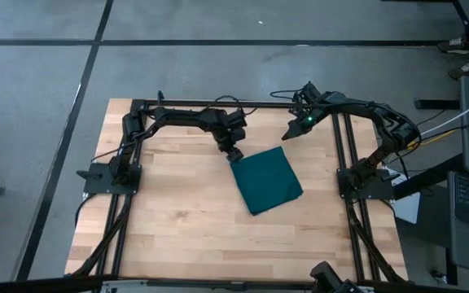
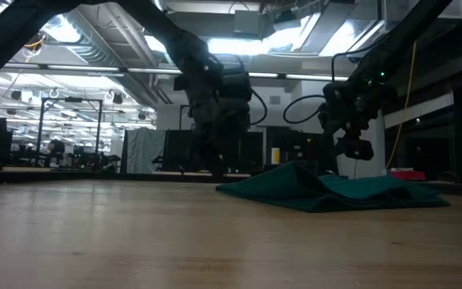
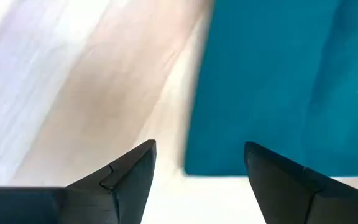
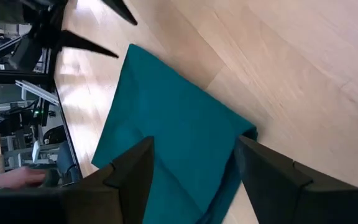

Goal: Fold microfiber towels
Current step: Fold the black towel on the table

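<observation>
The teal microfiber towel (image 1: 267,180) is seen folded into a tilted rectangle on the wooden surface (image 1: 177,220), a bit right of centre in the high view. From the low view it's lying as a low rumpled heap (image 2: 327,190), with one fold bumped up near its middle. No white tag can be made out in any view.

Just past the towel's corner at about 11 o'clock, the left hand (image 1: 234,155) is moving low over the surface. Through the left wrist view its two dark fingers (image 3: 129,177) are spread apart with nothing between them, and the towel's edge (image 3: 278,87) is sitting just ahead of the tips, not pinched.

Farther back, at roughly 1 o'clock from the towel, the right hand (image 1: 291,130) is held up off the surface and well apart from the cloth. In the right wrist view its fingers (image 4: 132,171) are also parted and empty, with the folded towel (image 4: 173,130) spread out below them and the left hand's pointed tips (image 4: 104,31) visible beyond the towel's far corner.

A sliver of a person's hand (image 4: 14,178) is caught at the edge of the right wrist view, off the surface.
</observation>
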Controlling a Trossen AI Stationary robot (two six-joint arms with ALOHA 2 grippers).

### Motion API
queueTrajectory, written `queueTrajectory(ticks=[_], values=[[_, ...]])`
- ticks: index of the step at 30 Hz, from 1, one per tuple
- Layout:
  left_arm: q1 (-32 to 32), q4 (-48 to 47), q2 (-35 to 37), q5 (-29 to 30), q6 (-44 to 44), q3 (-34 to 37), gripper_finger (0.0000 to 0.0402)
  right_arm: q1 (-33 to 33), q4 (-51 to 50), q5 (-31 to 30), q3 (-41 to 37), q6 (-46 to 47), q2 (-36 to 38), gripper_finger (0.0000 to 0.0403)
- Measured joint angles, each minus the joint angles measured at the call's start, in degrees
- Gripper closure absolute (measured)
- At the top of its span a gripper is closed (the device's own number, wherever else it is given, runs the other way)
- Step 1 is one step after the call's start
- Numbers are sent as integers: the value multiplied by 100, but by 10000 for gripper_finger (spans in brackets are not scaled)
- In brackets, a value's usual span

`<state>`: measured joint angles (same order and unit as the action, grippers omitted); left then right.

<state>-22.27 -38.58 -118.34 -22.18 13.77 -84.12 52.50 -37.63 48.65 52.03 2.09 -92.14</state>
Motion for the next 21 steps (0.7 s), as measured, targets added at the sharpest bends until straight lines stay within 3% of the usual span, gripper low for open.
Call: queueTrajectory(ticks=[8, 15, 21], values=[[-237, -7, -238, -898, 102, 299, 162, -10, -166, 51, 0, 24, 0, 168], [-192, 343, -329, -1336, 267, 284, 162, -10, -229, 97, 0, 20, 0, 172], [-54, 445, -342, -1348, 261, 291, 162, -10, -227, 184, 0, 9, 0, 183]])
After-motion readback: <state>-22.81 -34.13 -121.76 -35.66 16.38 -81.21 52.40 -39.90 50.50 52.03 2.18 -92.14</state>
